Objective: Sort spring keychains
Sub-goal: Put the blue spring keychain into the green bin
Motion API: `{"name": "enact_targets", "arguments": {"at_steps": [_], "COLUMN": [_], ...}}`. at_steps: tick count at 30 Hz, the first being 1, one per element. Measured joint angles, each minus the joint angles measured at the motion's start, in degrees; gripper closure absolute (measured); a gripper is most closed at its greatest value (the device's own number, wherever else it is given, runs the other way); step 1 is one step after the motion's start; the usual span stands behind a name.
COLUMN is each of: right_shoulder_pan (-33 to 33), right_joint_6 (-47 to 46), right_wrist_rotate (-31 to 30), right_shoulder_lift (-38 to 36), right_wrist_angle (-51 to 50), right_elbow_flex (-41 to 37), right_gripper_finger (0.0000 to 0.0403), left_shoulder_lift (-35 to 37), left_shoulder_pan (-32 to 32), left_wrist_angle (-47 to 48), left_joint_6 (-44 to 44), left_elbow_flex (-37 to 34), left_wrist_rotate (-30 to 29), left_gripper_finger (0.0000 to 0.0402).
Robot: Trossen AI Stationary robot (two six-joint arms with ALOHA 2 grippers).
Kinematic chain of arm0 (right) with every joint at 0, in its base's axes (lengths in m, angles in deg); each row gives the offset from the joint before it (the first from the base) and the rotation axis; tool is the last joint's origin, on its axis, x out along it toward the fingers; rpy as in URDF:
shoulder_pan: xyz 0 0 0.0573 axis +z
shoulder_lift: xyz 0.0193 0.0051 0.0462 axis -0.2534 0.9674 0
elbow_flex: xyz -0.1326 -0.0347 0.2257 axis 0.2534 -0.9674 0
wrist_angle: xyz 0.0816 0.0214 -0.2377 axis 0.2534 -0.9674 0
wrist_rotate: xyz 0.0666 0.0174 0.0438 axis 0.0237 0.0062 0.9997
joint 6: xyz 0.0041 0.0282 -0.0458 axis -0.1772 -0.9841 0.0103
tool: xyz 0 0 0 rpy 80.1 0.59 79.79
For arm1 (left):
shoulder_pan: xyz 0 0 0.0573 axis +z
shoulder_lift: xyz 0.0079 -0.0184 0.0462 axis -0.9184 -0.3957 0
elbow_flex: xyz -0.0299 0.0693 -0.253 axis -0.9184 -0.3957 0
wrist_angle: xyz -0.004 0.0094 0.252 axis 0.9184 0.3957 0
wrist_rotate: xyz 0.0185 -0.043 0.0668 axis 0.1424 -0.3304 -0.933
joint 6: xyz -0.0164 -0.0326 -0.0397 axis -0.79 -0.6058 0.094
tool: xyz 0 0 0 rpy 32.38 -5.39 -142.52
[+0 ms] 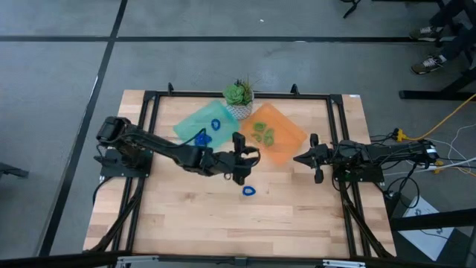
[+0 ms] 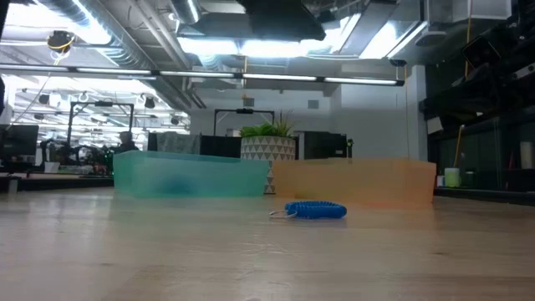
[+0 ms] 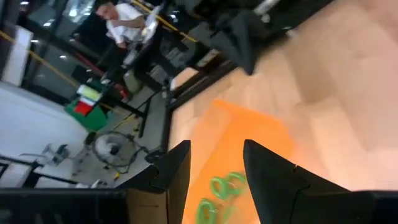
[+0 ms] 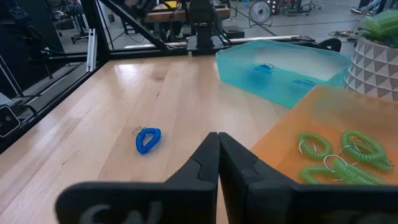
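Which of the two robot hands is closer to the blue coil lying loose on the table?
Left. The left gripper hovers part open, high above the table; the right gripper waits shut, farther off, past the orange tray.

The surface (image 1: 186, 216) is pale wood in jointed planks, smooth with a soft satin sheen. A black metal frame (image 1: 149, 100) edges it. The teal tray (image 2: 191, 174) and the orange tray (image 2: 355, 181) are translucent, frosted plastic. The blue spring keychain (image 2: 316, 210) is glossy coiled plastic with a small metal ring. The green spring keychains (image 4: 339, 154) are glossy coiled plastic too. The plant pot (image 2: 268, 150) looks matt, with a triangle pattern. The right gripper (image 4: 217, 155) is matt black plastic.
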Motion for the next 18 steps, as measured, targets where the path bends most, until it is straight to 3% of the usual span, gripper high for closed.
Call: {"name": "enact_targets", "arguments": {"at_steps": [7, 18], "right_shoulder_pan": [0.01, -0.01], "right_joint_6": [0.0, 0.0], "right_wrist_rotate": [-0.02, 0.0], "right_shoulder_lift": [0.0, 0.0], "right_wrist_angle": [0.0, 0.0], "right_elbow_flex": [0.0, 0.0], "right_gripper_finger": [0.0395, 0.0395], "left_shoulder_lift": [2.79, 3.03], "left_shoulder_pan": [-5.17, -12.66], "left_wrist_angle": [12.44, 29.63], "left_joint_6": [-5.96, -14.73], "left_elbow_flex": [0.0, 0.0], "left_wrist_rotate": [3.37, 14.3], "left_gripper_finger": [0.0258, 0.0258]}}
